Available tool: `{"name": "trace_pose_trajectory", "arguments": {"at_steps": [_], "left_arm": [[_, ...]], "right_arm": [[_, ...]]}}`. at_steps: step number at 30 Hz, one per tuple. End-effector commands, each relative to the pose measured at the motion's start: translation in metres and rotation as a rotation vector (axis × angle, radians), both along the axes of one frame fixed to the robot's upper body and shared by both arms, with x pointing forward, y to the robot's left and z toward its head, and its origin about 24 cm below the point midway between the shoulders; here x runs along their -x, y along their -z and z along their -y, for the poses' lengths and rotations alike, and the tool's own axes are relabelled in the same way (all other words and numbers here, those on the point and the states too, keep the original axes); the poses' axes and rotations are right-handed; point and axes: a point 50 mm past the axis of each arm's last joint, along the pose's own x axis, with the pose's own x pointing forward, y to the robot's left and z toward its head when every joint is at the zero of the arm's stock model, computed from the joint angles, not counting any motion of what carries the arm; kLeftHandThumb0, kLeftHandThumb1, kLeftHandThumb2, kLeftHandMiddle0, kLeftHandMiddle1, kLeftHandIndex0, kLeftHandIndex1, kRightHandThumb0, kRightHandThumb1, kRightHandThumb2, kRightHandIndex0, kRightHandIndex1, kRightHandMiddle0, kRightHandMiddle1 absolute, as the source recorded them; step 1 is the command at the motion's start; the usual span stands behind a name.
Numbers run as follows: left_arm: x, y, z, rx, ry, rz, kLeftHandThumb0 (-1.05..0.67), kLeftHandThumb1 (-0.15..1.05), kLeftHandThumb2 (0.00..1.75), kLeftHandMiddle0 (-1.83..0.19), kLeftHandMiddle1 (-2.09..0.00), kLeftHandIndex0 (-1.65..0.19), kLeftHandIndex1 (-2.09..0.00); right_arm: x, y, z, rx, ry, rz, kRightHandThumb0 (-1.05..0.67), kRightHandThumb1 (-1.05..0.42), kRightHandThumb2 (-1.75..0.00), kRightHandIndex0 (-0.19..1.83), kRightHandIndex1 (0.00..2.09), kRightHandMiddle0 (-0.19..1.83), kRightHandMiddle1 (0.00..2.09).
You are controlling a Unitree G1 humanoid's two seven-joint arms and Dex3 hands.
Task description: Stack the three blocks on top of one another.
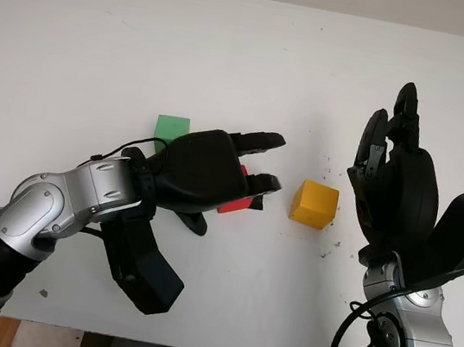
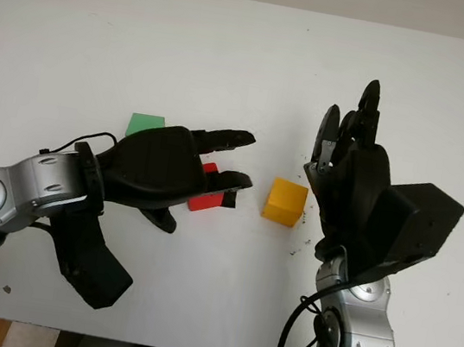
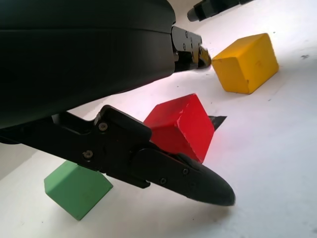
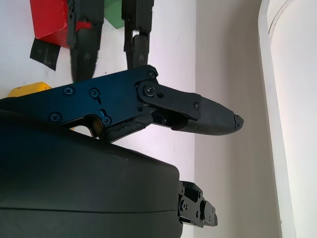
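Left hand [image 1: 240, 175] open over red block [image 3: 181, 126], between green block [image 1: 172, 127] and yellow block [image 1: 313, 203]. Right hand [image 2: 350, 169] open beside yellow. Risk: shallow pinch lets red twist out.

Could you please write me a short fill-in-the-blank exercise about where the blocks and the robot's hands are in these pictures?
1. The left hand is open over the ____ block.
2. The block lying on the table between the two hands is ____.
3. The green block sits on the table, on the far side of the ____ hand.
4. The right hand is raised beside the yellow block and holds ____.

Missing words: red; yellow; left; nothing
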Motion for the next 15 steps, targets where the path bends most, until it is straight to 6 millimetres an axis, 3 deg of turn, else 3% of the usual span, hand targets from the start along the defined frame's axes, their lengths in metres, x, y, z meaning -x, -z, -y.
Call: {"name": "trace_pose_trajectory", "arguments": {"at_steps": [1,8,12,15], "left_arm": [[0.005,-0.007,-0.005,0.036,-0.003,0.004,-0.89,0.97,0.05,0.19,0.0,0.18,0.0],[0.001,-0.023,-0.017,0.192,-0.054,0.058,-0.81,1.02,0.07,0.19,0.0,0.19,0.0],[-0.006,-0.029,-0.025,0.421,-0.066,0.095,-0.79,1.04,0.08,0.19,0.0,0.19,0.0],[-0.01,-0.032,-0.034,0.561,-0.078,0.132,-0.76,1.05,0.19,0.19,0.0,0.19,0.0]], "right_arm": [[0.004,-0.004,0.001,0.002,0.006,0.026,-0.63,-1.05,-0.66,-0.19,0.0,-0.19,0.0],[0.004,-0.004,0.0,0.012,-0.003,0.03,-0.64,-1.05,-0.66,-0.19,0.0,-0.19,0.0],[0.004,-0.003,0.0,0.008,-0.008,0.031,-0.63,-1.05,-0.67,-0.19,0.0,-0.19,0.0],[0.005,-0.003,0.0,0.005,-0.009,0.027,-0.63,-1.05,-0.66,-0.19,0.0,-0.19,0.0]]}}
